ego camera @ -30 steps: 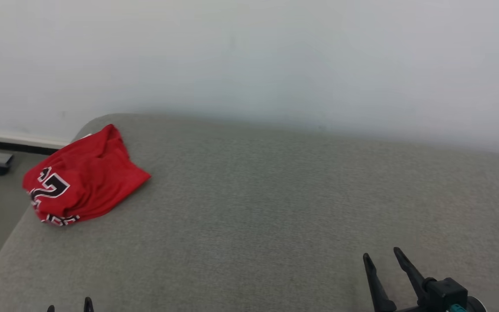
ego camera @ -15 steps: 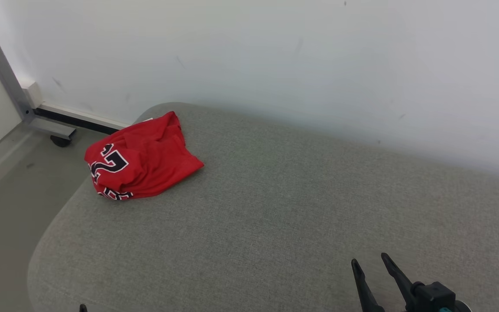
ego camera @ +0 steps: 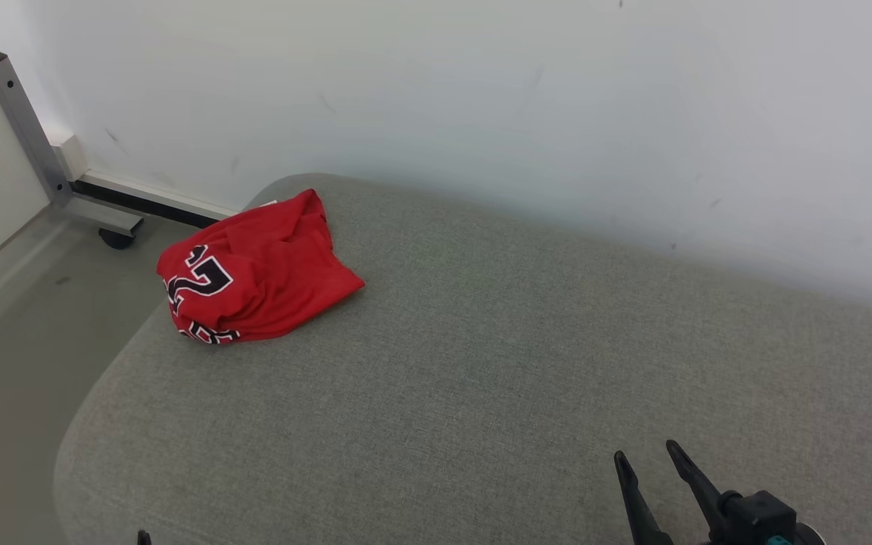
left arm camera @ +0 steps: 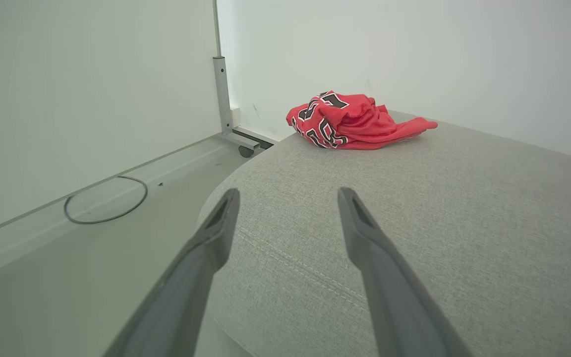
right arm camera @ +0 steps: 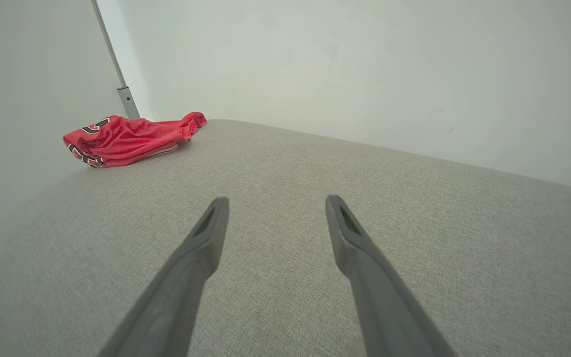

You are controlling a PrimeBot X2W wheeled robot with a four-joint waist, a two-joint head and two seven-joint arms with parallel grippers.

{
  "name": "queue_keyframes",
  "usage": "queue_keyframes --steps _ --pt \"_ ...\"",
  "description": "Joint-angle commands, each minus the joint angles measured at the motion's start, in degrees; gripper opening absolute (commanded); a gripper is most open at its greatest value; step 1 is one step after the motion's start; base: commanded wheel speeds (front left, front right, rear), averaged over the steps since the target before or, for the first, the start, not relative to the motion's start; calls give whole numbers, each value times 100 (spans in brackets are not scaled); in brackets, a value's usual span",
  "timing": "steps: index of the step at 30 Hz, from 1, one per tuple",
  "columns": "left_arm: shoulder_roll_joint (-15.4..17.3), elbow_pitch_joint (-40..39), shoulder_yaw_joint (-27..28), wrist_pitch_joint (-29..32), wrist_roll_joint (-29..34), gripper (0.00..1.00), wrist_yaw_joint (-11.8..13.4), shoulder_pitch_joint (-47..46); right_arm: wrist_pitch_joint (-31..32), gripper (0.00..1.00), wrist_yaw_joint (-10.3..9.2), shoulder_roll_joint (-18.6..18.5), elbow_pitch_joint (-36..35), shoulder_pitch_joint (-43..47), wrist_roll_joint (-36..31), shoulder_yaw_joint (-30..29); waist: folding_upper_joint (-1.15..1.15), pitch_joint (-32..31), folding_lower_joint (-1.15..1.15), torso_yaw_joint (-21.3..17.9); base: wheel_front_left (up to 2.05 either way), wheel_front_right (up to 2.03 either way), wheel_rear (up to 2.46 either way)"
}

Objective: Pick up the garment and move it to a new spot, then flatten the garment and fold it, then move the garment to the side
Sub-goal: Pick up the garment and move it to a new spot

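The garment is a red jersey with black and white numbers, crumpled in a heap at the far left corner of the grey cushion. It also lies ahead in the left wrist view and far left in the right wrist view. My right gripper hovers open at the near right of the cushion, far from the garment, with nothing between its fingers. My left gripper stands open and empty over the cushion's near left edge; one fingertip shows in the head view.
A white wall runs behind the cushion. A grey metal frame leg with a caster stands on the floor at the left. A thin cable loop lies on the floor left of the cushion.
The head camera has turned left, so the whole scene has shifted right in the picture. The garment lies as before, and both grippers stay open.
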Motion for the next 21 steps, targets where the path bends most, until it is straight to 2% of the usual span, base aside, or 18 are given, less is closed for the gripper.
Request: queue_keyframes --steps 1,5,10,18,21 --pt "-7 19 -5 -18 -42 100 8 -73 -32 100 -16 -30 -13 -19 9 -8 0 27 0 -28 0 0 0" --pt "42 177 -70 -18 6 100 -51 -365 -33 100 -16 -67 -53 8 -19 -33 0 118 0 -86 0 0 0" --pt "265 637 -236 45 -97 100 -164 -1115 50 100 -16 -196 -223 -112 -81 -13 0 435 0 -234 0 0 0" --pt "475 1049 -110 1025 -580 100 -169 -2712 380 100 -16 -534 -798 -383 -182 16 0 1375 0 -611 0 0 0" --pt "681 1328 33 1502 -935 100 -207 -3413 546 100 -16 -680 -1110 -482 -235 35 0 1794 0 -765 0 0 0"
